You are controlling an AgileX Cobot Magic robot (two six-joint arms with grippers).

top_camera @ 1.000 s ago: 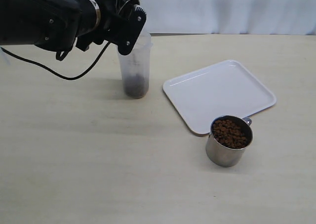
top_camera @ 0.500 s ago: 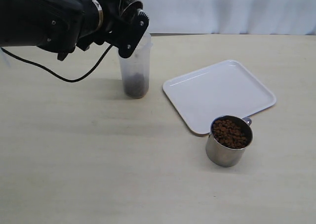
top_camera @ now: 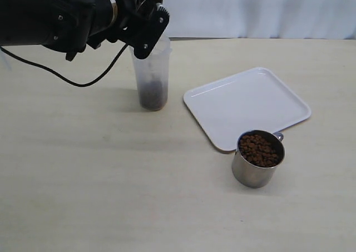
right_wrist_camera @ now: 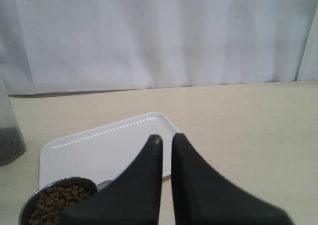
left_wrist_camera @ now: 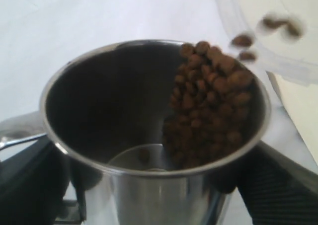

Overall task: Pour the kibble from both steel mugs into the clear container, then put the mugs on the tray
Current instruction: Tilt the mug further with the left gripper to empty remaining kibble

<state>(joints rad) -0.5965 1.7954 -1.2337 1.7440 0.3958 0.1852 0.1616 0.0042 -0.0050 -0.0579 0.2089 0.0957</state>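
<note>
One mug (left_wrist_camera: 149,135), pinched by L fingers (left_wrist_camera: 280,190), tips kibble (left_wrist_camera: 208,101) into far-left clear container (top_camera: 153,79); R fingers (right_wrist_camera: 139,185) pressed together. Risk: pellets overshoot rim, scatter on desk (top_camera: 111,179).

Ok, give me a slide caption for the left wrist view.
Left gripper tips a steel mug, pouring kibble into the clear container.

Bright, soft, even light with no hard glare on the table (top_camera: 111,207). Faint diffuse shadows beside the clear container (top_camera: 151,68) and the full steel mug (top_camera: 253,174). The tray (top_camera: 247,104) is nearly blown out. In the left wrist view the airborne kibble (left_wrist_camera: 278,24) is motion-smeared. The held steel mug (left_wrist_camera: 99,101) has a dark interior and a soft rim highlight. In the right wrist view the right gripper (right_wrist_camera: 166,138) is slightly soft and the background is sharp.
</note>
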